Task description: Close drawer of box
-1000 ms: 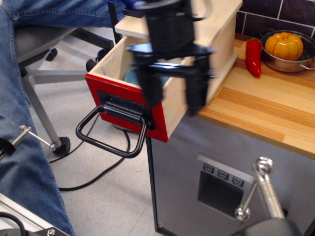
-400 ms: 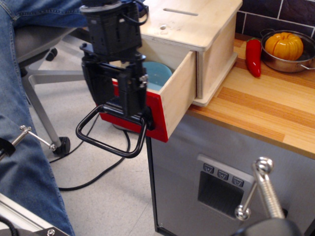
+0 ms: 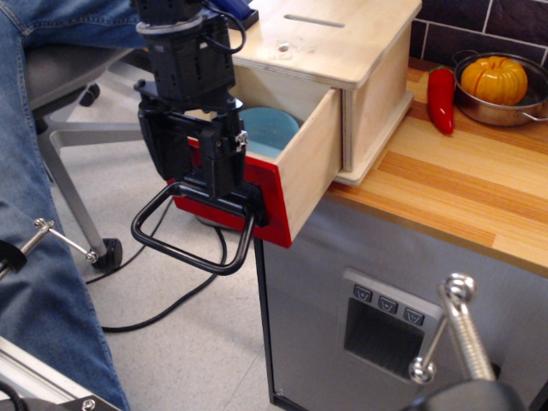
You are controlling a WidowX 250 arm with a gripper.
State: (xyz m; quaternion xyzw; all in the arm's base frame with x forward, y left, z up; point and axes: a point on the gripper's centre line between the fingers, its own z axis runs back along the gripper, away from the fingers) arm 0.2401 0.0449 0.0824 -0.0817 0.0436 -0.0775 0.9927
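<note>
The pale plywood box [image 3: 342, 51] sits on the wooden countertop, with a slot and a round hole in its top. Its drawer [image 3: 300, 171] is pulled far out over the counter's edge. The drawer has a red front panel [image 3: 270, 193] and a black loop handle [image 3: 193, 248] sticking out forward. A light blue bowl [image 3: 265, 128] lies inside the drawer. My black gripper [image 3: 193, 163] is in front of the red panel, fingers pointing down, open, against or very close to the panel. It holds nothing.
A red pepper [image 3: 442, 98] and a metal pan with an orange pumpkin [image 3: 497, 81] stand on the countertop [image 3: 462, 197] at the right. A grey cabinet panel with buttons [image 3: 385, 308] is below. An office chair [image 3: 77, 94] and a person's jeans-clad legs [image 3: 34, 257] are at the left.
My gripper has moved from above the drawer's right side to the left, down in front of the red panel. In the last half second it shifted slightly further left. The drawer has not moved.
</note>
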